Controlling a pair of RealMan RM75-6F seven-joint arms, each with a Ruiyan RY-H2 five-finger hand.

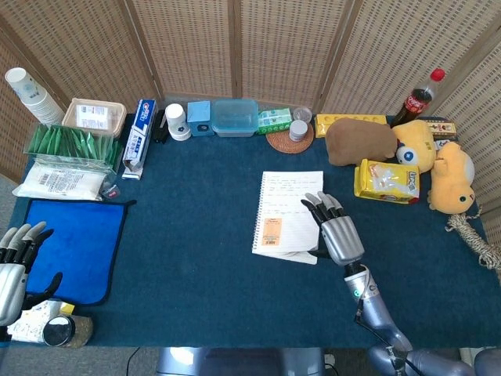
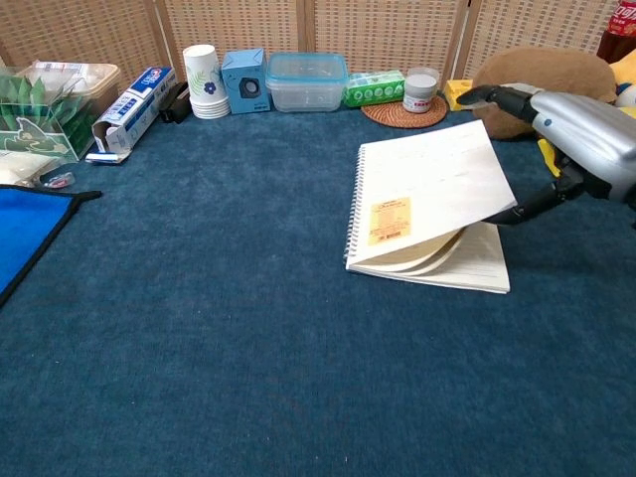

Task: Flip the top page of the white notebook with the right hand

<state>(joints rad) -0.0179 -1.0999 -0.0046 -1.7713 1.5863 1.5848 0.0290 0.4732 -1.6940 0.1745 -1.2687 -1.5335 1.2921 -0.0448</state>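
The white spiral notebook lies mid-table, its binding on the left. Its top page, with an orange sticker, is raised at the right edge and curves up above the pages beneath, a few of which bulge up with it. My right hand is at that right edge. In the chest view the right hand has its thumb under the raised page and its fingers stretched over the top. My left hand hovers over the table's near left corner with fingers apart, holding nothing.
A brown plush, a yellow packet and a cola bottle stand right of the notebook. A coaster with a jar, a clear container and a toothpaste box line the back. A blue cloth lies left.
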